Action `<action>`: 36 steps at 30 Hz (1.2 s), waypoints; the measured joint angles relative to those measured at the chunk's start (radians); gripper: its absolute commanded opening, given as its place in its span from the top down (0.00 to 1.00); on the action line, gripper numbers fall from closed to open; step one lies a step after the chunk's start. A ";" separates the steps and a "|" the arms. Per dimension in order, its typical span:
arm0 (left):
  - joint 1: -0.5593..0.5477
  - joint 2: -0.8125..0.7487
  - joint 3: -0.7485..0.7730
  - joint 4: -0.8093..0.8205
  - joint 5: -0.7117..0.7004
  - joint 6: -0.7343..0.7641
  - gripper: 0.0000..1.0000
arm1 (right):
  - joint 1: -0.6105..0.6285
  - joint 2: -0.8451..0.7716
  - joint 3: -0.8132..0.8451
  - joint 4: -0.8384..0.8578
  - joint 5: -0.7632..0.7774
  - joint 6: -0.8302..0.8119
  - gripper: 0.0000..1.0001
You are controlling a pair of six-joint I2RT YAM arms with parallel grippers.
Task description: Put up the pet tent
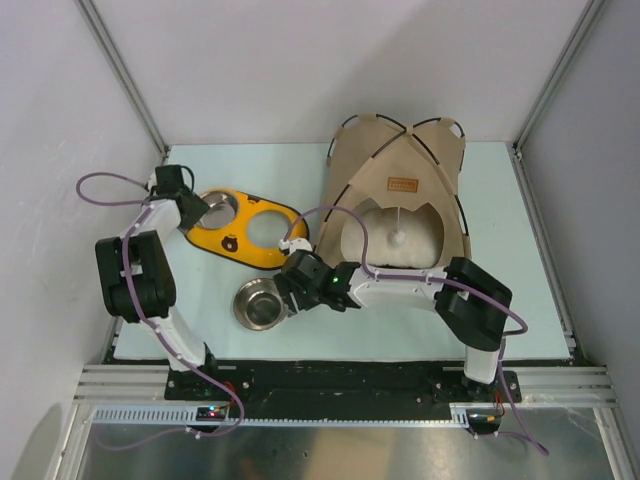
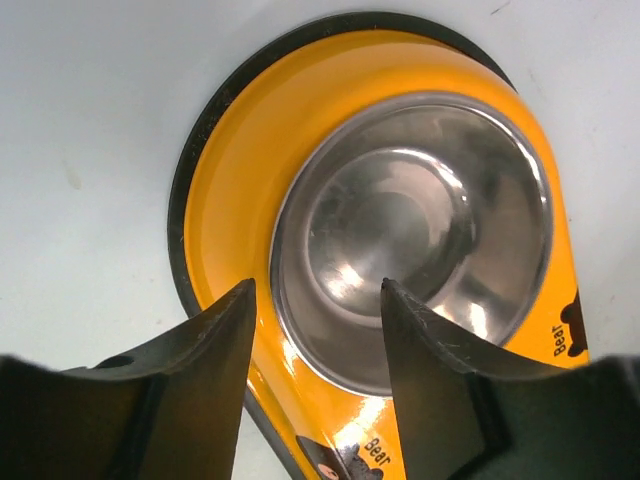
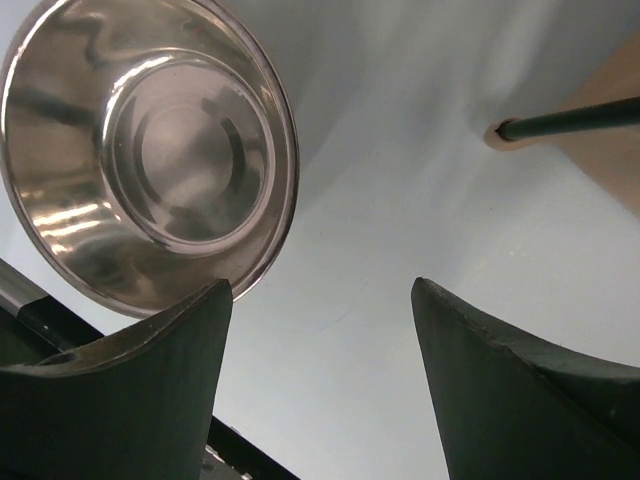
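Observation:
The pet tent (image 1: 400, 180) stands upright at the back right, tan fabric on thin black poles, with a brown label (image 1: 403, 185) and a white pom-pom (image 1: 397, 237) hanging in its opening. One pole foot (image 3: 560, 122) and a fabric corner show in the right wrist view. My right gripper (image 1: 287, 283) (image 3: 320, 290) is open and empty, low over the table left of the tent, beside a loose steel bowl (image 1: 262, 303) (image 3: 150, 150). My left gripper (image 1: 198, 210) (image 2: 315, 290) is open, its fingers straddling the rim of a steel bowl (image 2: 410, 230) seated in the yellow holder (image 2: 235, 200).
A cream fluffy pillow (image 1: 400, 255) lies inside the tent. The yellow double-bowl holder (image 1: 245, 245) lies left of the tent, its right hole (image 1: 265, 228) without a bowl. White walls close in the table at back and sides. A black rail (image 3: 60, 310) runs along the near edge.

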 measured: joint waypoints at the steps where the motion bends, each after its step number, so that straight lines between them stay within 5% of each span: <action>1: 0.000 -0.007 -0.002 -0.006 0.000 0.000 0.34 | 0.000 0.009 0.000 0.003 -0.007 0.004 0.23; 10: 0.000 -0.146 -0.029 -0.057 0.006 0.035 0.21 | -0.005 0.064 0.005 0.040 -0.005 0.063 0.33; 18: -0.020 -0.533 -0.258 -0.115 0.106 0.059 0.19 | -0.008 0.091 0.027 0.077 0.018 0.094 0.65; 28: -0.242 -0.830 -0.522 -0.174 0.166 0.016 0.21 | -0.011 0.098 0.033 0.086 -0.017 0.127 0.98; 36: -0.249 -0.962 -0.586 -0.233 0.176 -0.031 0.22 | -0.017 0.091 0.034 0.077 -0.042 0.146 1.00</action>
